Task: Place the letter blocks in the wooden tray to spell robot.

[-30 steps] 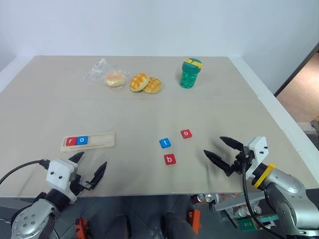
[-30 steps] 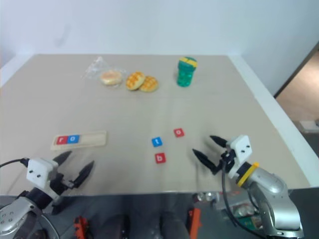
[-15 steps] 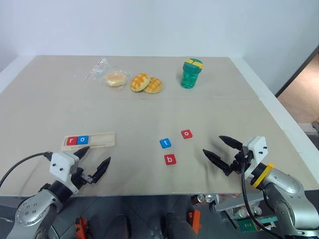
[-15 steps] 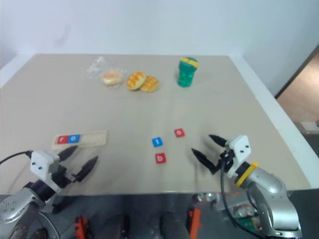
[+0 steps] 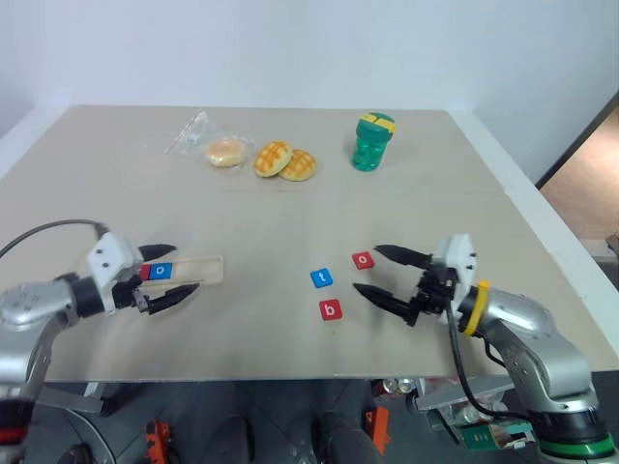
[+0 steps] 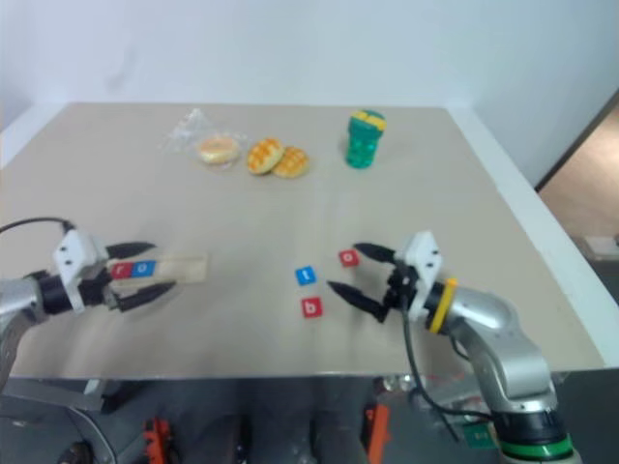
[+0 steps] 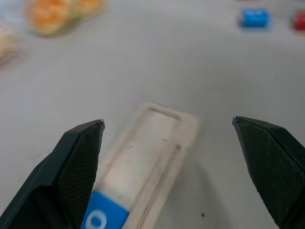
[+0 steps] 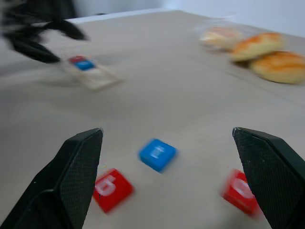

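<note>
Two letter blocks [image 5: 152, 273] sit in the wooden tray [image 5: 196, 270] between the gaping left hand's [image 5: 164, 271] fingers; three loose blocks [image 5: 330, 309] lie beside the gaping right hand [image 5: 379, 272].

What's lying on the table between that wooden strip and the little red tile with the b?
Nothing: between the wooden tray and the red b block the table is bare, as the left eye view shows.

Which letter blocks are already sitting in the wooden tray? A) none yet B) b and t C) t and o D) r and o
D: the wooden tray holds a red r block and a blue o block, while the b block, t block and red o block lie loose on the table.
</note>
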Controlling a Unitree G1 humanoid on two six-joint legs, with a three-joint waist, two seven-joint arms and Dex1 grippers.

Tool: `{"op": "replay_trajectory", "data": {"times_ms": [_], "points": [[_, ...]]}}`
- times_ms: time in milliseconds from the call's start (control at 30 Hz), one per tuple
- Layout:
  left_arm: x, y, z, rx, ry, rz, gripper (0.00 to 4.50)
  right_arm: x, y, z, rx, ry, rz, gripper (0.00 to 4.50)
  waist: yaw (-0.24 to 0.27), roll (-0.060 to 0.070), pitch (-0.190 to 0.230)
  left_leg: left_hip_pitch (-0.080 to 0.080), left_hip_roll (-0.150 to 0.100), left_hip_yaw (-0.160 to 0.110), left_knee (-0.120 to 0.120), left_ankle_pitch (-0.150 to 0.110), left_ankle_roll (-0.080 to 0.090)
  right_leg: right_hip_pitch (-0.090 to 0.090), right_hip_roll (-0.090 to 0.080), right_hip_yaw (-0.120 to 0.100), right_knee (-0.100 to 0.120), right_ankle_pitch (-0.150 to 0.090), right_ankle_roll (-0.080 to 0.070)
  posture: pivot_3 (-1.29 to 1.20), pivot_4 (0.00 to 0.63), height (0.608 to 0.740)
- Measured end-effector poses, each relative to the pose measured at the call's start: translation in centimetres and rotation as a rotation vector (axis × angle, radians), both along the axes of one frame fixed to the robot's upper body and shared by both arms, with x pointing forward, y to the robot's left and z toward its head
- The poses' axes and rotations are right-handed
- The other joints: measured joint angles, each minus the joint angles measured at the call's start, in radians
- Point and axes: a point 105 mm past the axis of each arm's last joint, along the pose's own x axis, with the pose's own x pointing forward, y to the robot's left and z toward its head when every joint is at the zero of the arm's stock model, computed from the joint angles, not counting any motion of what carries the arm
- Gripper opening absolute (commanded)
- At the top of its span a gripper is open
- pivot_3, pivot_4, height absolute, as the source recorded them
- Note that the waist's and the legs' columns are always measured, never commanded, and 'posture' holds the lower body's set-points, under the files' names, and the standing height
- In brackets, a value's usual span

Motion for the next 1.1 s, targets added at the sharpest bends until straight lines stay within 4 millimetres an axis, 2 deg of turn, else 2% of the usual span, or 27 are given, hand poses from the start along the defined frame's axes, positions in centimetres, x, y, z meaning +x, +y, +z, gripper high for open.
{"op": "replay_trajectory", "data": {"times_ms": [67,333,633,1100], "points": [[0.9,-0.2,0.0,0.035,0.026,-0.069,4.5,0.1,0.6,0.0,-0.019,-0.01,0.036,4.49,0.001,0.0,0.0,-0.004,0.0,-0.001,0.0,0.0,0.0,-0.002,0.0,-0.001,0.0,0.002,0.005,0.0,0.15,0.74],[3.3,-0.1,0.3,0.116,0.157,-0.206,4.5,1.1,0.9,0.0,-0.024,-0.045,0.018,4.49,0.0,0.0,0.0,-0.01,0.0,-0.003,0.0,-0.002,0.002,-0.007,0.002,-0.001,0.001,0.002,0.003,0.0,0.15,0.74],[3.9,0.2,-1.0,0.192,0.221,-0.26,4.5,0.5,0.8,-0.5,-0.015,-0.04,-0.025,4.49,0.001,0.0,0.0,-0.01,0.0,-0.004,0.004,-0.002,0.001,-0.006,0.002,-0.002,0.001,0.002,0.006,0.0,0.15,0.74],[4.6,0.7,-2.2,0.236,0.24,-0.242,4.5,-0.1,0.6,-0.9,-0.018,-0.029,-0.056,4.49,0.001,-0.001,0.0,-0.01,0.001,-0.004,0.005,-0.001,0.002,-0.005,0.003,-0.002,0.002,0.004,0.007,0.0,0.15,0.74]]}}
